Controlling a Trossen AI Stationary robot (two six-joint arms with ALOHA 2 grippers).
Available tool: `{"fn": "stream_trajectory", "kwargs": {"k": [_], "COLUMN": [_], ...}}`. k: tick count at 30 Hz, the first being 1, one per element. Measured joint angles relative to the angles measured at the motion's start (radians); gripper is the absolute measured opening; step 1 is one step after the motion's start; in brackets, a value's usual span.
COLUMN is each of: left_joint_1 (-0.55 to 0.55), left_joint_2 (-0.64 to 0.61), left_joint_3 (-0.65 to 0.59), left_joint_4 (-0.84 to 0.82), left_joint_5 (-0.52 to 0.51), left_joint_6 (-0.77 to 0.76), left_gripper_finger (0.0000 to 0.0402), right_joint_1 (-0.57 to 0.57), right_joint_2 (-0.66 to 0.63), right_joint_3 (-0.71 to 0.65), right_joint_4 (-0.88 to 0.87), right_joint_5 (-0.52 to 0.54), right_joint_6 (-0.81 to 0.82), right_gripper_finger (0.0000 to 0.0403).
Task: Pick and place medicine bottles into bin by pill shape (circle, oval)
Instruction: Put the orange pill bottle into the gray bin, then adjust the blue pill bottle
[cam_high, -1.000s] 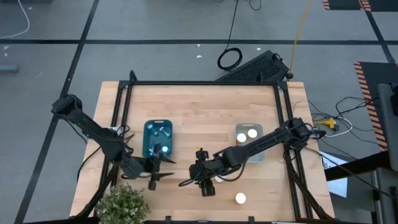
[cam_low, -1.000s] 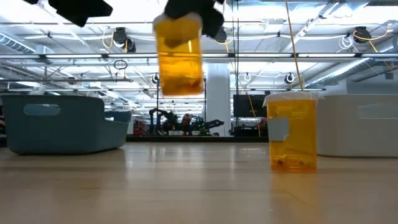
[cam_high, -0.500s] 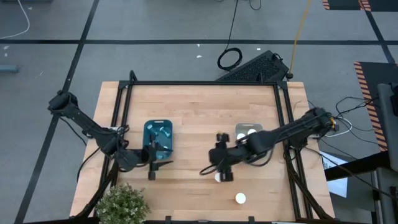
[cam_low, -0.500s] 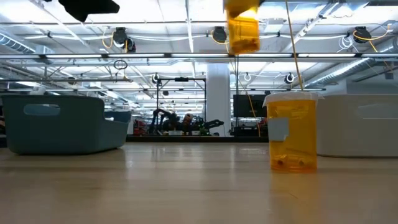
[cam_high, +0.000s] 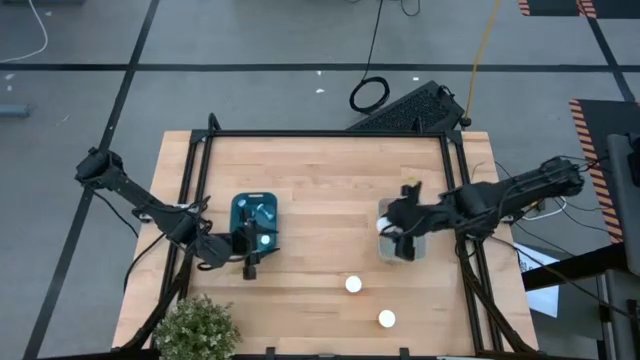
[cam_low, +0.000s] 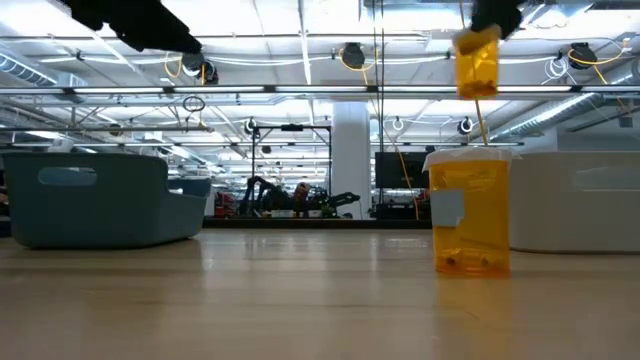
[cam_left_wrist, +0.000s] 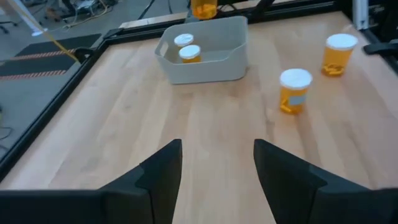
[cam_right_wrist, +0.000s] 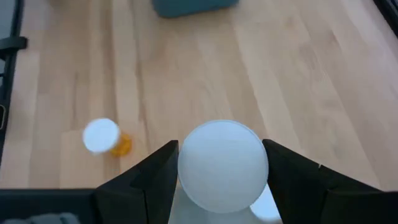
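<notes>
Left gripper (cam_high: 250, 268): mine, fingers spread wide and empty, over the teal bin (cam_high: 253, 222).

Right gripper (cam_high: 398, 232): clamped on a medicine bottle (cam_right_wrist: 222, 165), carried since the earlier frame from mid-table to over the white bin (cam_high: 424, 249).

Low and left wrist views show the bottle's amber body, seemingly tilted slightly; my right wrist view shows only its white cap.

Two bottles (cam_high: 353, 285) stand upright on the table (cam_high: 320, 180).

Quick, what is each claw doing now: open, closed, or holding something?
Left claw: open, holding nothing, over the blue bin.
Right claw: closed on a bottle, over the white bin.
</notes>
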Motion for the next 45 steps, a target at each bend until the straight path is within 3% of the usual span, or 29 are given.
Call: {"fn": "stream_trajectory", "kwargs": {"k": [12, 28, 45], "left_joint_1": [0.120, 0.230, 0.247], "left_joint_2": [0.000, 0.000, 0.000], "left_joint_3": [0.000, -0.001, -0.001], "left_joint_4": [-0.002, 0.000, -0.054], "left_joint_5": [0.095, 0.167, 0.164], "left_joint_6": [0.015, 0.011, -0.052], "left_gripper_finger": [0.0202, 0.0202, 0.0202], "right_joint_1": [-0.035, -0.034, -0.034], "right_joint_2": [-0.265, -0.298, -0.308], "right_joint_3": [-0.300, -0.594, -0.633], "right_joint_4": [0.006, 0.248, 0.265], "right_joint_5": [-0.078, -0.107, -0.079], "right_joint_6": [0.145, 0.170, 0.181], "right_gripper_finger": [0.0212, 0.0212, 0.0253]}}
